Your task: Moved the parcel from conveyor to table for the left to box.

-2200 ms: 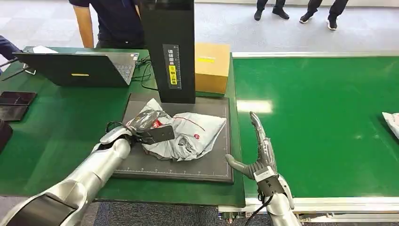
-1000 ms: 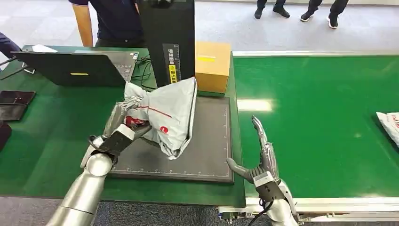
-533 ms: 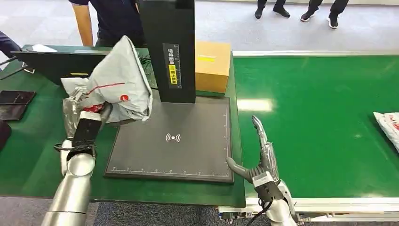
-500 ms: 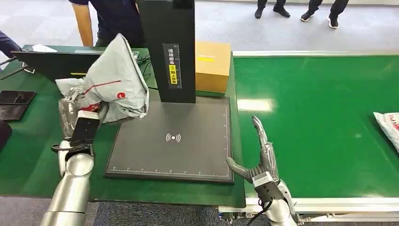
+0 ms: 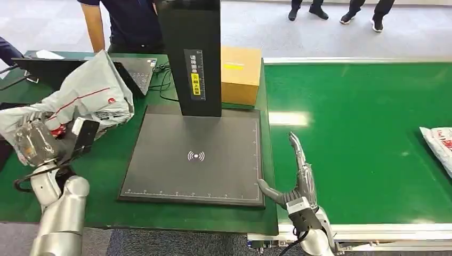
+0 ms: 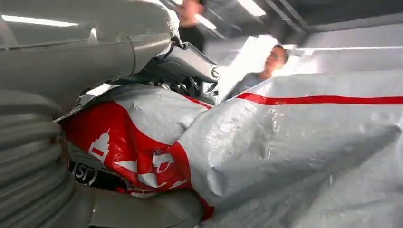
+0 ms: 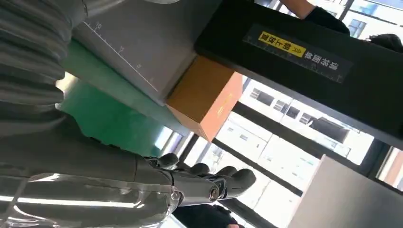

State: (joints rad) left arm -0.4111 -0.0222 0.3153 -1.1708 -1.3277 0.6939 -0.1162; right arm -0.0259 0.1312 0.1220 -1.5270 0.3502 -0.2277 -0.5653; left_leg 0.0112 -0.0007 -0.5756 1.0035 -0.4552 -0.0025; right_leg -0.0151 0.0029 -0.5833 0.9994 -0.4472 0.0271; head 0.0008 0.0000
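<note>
At left of the frame, parcel (image 5: 88,93) aloft in left hand (image 5: 40,141)
Carrying step, I judge (setting it on the green table comes next): lowering and release needed; right hand (image 5: 298,184) holds nothing, fingers spread beside the conveyor (image 5: 362,133).

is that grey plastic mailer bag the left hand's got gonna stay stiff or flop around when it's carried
Probably floppy: the grey plastic mailer bag with red stripe is creased and bunched where the left hand grips it, and in the left wrist view its film wrinkles around the contents. It looks fairly light, since one hand holds it up by one end. The glossy film may be slippery, so the grip could creep.
</note>
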